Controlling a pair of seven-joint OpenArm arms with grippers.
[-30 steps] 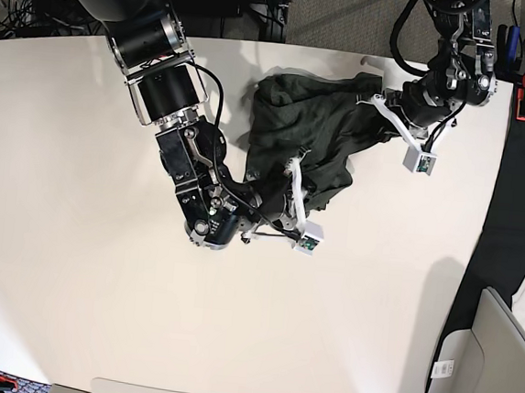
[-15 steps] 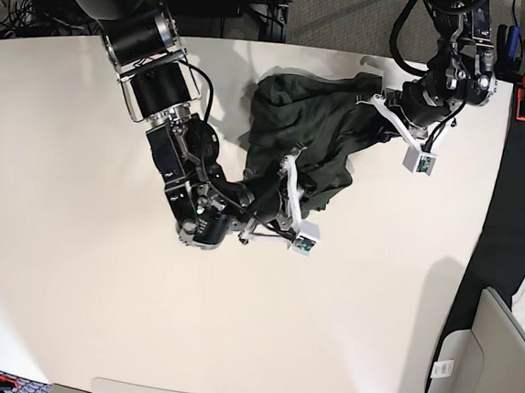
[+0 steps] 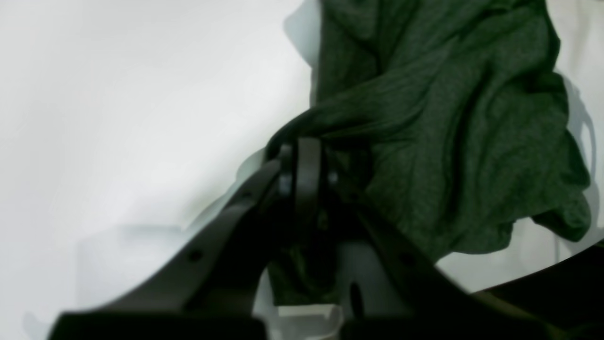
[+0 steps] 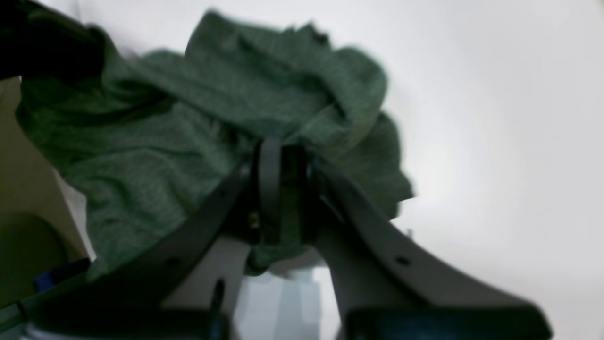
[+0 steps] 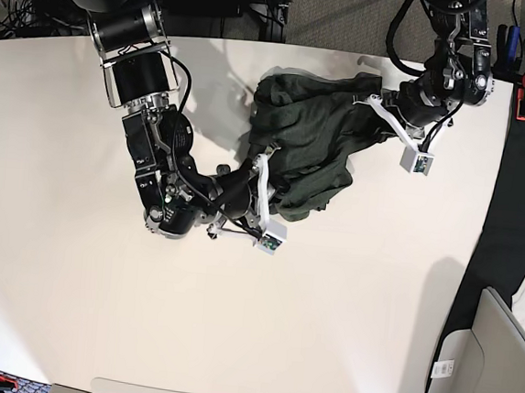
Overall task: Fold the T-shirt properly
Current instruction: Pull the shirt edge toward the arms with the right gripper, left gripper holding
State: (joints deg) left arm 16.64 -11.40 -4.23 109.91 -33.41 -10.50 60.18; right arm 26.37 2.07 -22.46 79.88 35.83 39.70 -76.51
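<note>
I see bright, even overhead light on the white table [image 5: 71,281], with soft shadows beside the T-shirt [image 5: 304,145]. Both wrist views are soft and blurred; near finger parts are dark, and the table glares white.

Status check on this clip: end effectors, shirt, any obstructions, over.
Left end effector shut on dark olive-green knit T-shirt. Right end effector shut on it too. Shirt bunched on white table. Nothing in the way.

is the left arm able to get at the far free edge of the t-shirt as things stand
Probably not right now. The left gripper is shut on a bunched corner of the T-shirt, so it would have to let go first. Nothing else lies on the table in its way.
</note>
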